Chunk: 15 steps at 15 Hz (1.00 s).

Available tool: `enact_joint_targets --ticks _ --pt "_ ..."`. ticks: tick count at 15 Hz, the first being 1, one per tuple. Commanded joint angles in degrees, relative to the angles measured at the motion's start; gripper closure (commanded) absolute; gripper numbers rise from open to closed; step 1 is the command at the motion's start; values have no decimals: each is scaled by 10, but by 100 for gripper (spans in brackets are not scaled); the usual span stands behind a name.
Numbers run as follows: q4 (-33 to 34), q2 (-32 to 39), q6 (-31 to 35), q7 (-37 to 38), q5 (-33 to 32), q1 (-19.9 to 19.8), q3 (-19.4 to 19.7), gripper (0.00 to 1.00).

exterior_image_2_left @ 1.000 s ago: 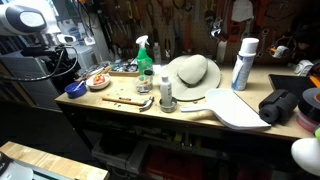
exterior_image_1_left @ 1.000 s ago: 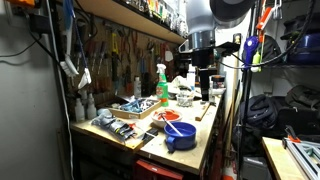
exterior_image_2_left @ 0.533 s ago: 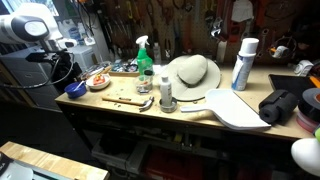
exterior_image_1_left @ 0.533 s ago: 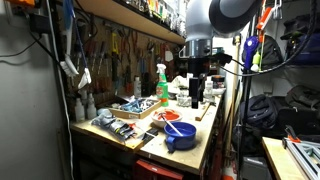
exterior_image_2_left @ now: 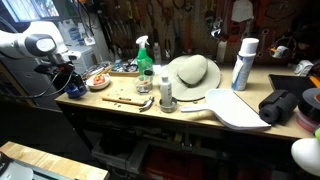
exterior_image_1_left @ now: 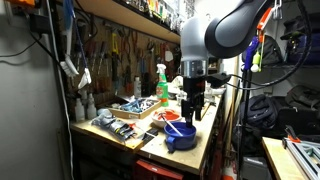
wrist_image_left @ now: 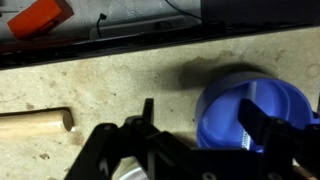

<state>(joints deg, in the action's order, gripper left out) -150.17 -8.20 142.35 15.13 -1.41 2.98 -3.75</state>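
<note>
Workshop bench (exterior_image_1_left: 207,143), cluttered. Robotiq gripper (wrist_image_left: 200,118) hangs low over one end of it, pointing down, jaws spread wide, nothing held between them. Blue bowl (wrist_image_left: 250,112) sits right beneath. In the wrist view one finger (wrist_image_left: 262,128) shows over the bowl's inside and the other over bare benchtop, so the rim lies between them. Contact with the rim: cannot tell. Bowl upright; a pale streak inside, too blurred to name. Wooden handle (wrist_image_left: 34,123) lies flat on the benchtop, well apart from the bowl. Orange-red block (wrist_image_left: 40,17) lies past a dark strip at the benchtop's edge. In an exterior view, plate with red contents (exterior_image_1_left: 172,118) just behind the bowl, green spray bottle (exterior_image_1_left: 161,82) farther back. Straw hat (exterior_image_2_left: 192,72) mid-bench, well apart from the gripper
</note>
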Motion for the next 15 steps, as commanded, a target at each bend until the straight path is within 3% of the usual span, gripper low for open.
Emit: enact_joint_targets --ticks 1,8,10,13,15 --pt "10 37 26 46 -18 -6 -11 47" --pt "20 59 29 56 -13 0 -6 98" --pt "21 45 24 37 -11 0 -3 100" --pt "29 -12 -18 -49 21 -8 14 98" --pt "37 -45 -22 -27 26 -30 35 98"
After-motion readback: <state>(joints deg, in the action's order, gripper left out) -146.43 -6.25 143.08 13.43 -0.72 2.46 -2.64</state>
